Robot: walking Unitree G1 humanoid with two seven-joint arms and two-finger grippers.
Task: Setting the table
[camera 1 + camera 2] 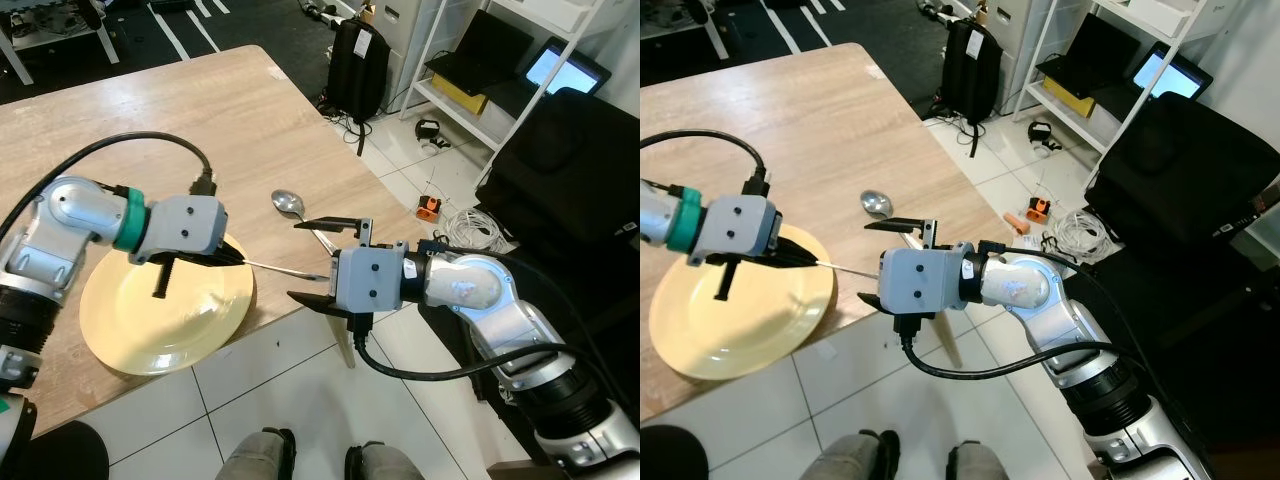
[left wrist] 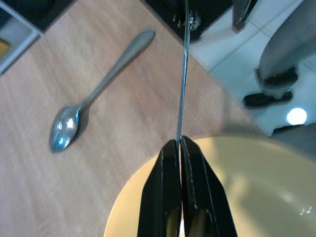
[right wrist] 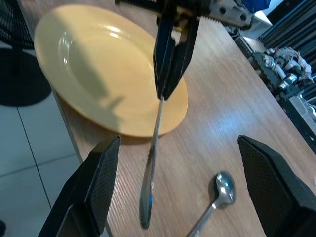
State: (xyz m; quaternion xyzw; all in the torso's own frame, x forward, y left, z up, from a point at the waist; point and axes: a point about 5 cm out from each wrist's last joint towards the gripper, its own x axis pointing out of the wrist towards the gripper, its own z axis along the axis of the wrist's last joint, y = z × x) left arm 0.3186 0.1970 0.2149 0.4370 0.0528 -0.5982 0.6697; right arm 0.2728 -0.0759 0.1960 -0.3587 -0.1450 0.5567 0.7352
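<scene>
A yellow plate [image 1: 150,330] lies at the near edge of the wooden table [image 1: 200,110]. Above the plate's right rim, my left gripper [image 1: 238,258] is shut on one end of a thin silver fork [image 1: 285,269], which it holds level and pointing right, out past the table edge. My right gripper [image 1: 295,260] is open, one finger above and one below the fork's free end, not touching it. In the right wrist view the fork [image 3: 150,168] hangs between the spread fingers [image 3: 98,177]. A silver spoon [image 1: 288,203] rests on the table just beyond the fork.
The table edge runs diagonally under both grippers, with white tile floor below. A pair of feet in black shoes [image 1: 265,455] stands close by. A black backpack [image 1: 358,60], a white shelf with a laptop [image 1: 480,60], cables [image 1: 470,225] and a black chair [image 1: 570,160] stand to the right.
</scene>
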